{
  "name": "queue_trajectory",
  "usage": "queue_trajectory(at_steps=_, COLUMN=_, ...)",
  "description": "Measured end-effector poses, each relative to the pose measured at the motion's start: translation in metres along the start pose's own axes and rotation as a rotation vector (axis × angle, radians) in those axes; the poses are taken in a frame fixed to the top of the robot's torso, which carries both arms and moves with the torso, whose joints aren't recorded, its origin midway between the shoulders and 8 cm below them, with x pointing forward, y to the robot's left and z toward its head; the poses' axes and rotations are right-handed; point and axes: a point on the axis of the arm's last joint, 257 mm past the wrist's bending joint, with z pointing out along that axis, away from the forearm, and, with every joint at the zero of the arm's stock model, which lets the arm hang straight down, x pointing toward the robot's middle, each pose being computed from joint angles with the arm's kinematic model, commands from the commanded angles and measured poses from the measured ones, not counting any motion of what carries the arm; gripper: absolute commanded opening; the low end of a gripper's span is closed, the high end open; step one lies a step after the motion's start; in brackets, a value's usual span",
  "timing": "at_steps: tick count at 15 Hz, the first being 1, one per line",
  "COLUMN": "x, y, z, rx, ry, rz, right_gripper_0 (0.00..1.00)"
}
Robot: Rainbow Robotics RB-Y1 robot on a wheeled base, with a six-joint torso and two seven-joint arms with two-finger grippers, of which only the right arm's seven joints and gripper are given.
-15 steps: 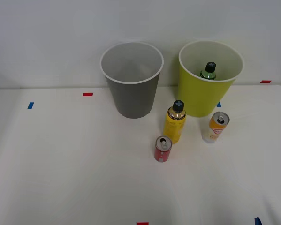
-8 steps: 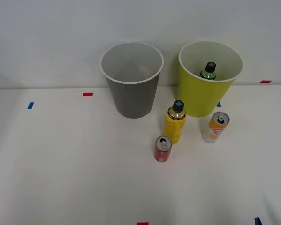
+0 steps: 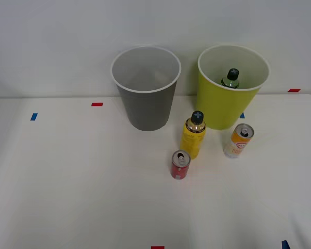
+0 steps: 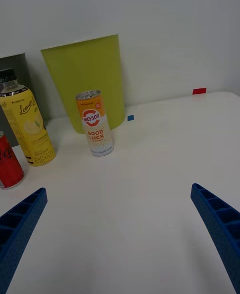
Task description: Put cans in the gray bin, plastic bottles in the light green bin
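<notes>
The gray bin (image 3: 146,88) and the light green bin (image 3: 231,88) stand side by side at the table's back. A green-labelled plastic bottle (image 3: 230,79) stands inside the light green bin. In front of the bins stand the yellow-labelled plastic bottle (image 3: 193,135), the short red can (image 3: 180,165) and the orange and white can (image 3: 239,140). In the right wrist view my right gripper (image 4: 120,234) is open, low over the table, with the orange and white can (image 4: 96,123) some way ahead of it, the yellow bottle (image 4: 26,125) and red can (image 4: 9,163) off to one side.
Small red and blue tape marks (image 3: 96,104) dot the white table (image 3: 72,176). A white wall rises just behind the bins. The light green bin (image 4: 90,82) stands close behind the orange can.
</notes>
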Motion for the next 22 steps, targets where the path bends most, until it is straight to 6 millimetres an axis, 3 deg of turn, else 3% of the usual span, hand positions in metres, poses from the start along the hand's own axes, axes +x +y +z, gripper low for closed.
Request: queue_trajectory(at_steps=22, x=0.0, y=0.0, z=0.0, rx=0.0, ry=0.0, rz=0.0, right_gripper_0=1.0)
